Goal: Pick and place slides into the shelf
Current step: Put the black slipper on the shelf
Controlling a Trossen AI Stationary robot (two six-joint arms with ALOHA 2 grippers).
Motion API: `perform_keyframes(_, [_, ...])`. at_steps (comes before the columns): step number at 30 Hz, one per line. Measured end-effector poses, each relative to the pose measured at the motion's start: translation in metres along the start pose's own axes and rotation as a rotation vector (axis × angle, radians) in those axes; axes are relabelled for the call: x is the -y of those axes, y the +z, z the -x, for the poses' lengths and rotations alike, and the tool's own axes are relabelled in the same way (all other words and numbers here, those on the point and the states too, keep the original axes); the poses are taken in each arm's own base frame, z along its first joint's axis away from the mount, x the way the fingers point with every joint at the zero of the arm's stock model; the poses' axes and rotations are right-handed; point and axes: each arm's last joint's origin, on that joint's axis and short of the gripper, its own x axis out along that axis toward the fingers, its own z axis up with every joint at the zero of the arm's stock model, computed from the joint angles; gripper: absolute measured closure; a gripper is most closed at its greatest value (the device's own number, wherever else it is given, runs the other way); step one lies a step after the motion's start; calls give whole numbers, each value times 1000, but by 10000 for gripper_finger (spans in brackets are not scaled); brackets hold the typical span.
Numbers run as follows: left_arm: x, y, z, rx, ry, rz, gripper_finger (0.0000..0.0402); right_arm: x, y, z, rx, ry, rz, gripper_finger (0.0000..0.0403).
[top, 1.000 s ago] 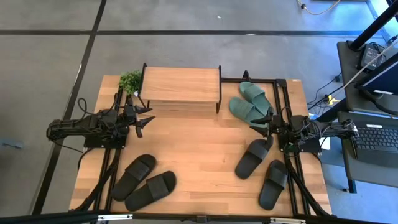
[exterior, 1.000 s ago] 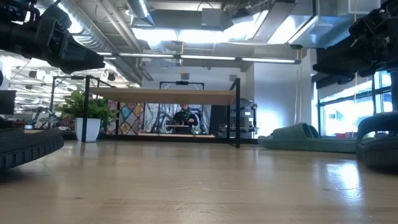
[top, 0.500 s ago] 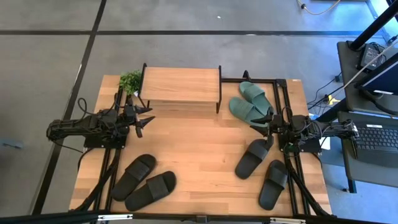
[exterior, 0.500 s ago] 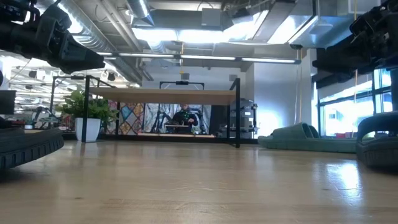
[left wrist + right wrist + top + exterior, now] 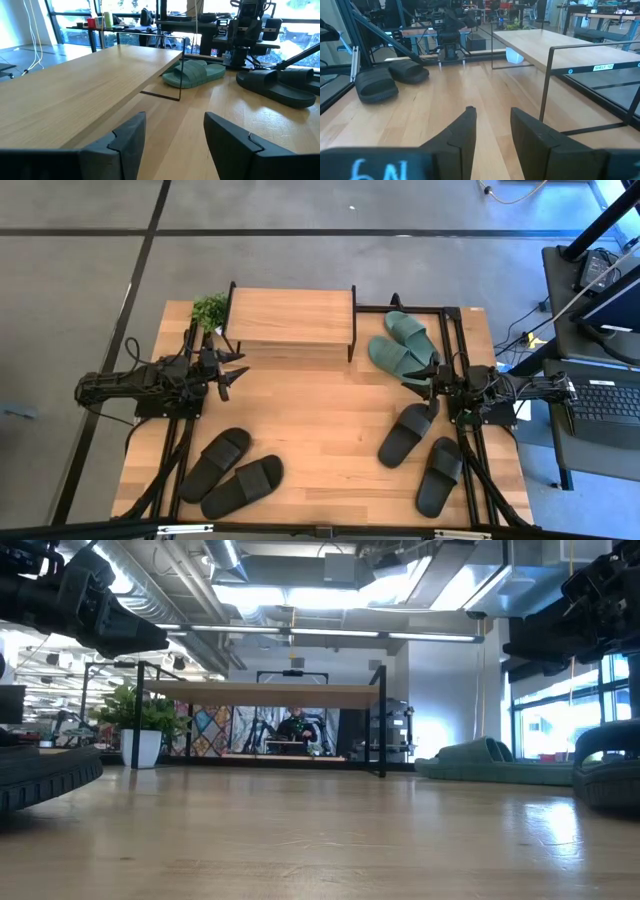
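Note:
The shelf [image 5: 290, 318], a low rack with a light wooden top and a thin black frame, stands at the table's far edge. Two teal slides [image 5: 400, 345] lie flat to its right. One pair of black slides [image 5: 232, 473] rests on the near left, another pair [image 5: 422, 452] on the near right. My left gripper [image 5: 240, 365] hovers open just near-left of the shelf, pointing right; its wrist view shows the shelf top [image 5: 100, 85] ahead. My right gripper [image 5: 410, 380] hovers open beside the teal slides, pointing left. Both grippers touch nothing.
A small potted plant [image 5: 210, 310] stands at the shelf's left end. Black arm mounts and rails run along both table sides [image 5: 170, 440] [image 5: 470, 450]. Bare wood lies in the table's middle [image 5: 320, 420]. A desk with a keyboard [image 5: 605, 400] stands off the right edge.

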Motion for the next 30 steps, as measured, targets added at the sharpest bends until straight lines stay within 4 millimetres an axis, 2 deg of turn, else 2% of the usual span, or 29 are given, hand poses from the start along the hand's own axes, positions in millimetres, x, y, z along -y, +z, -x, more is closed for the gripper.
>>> perform_keyframes(24, [0, 1, 0, 10, 5, -26, 208, 0, 1, 0, 7, -2, 9, 281])
perform_keyframes(30, [0, 1, 0, 9, 6, 12, 208, 0, 3, 0, 35, -3, 46, 281])
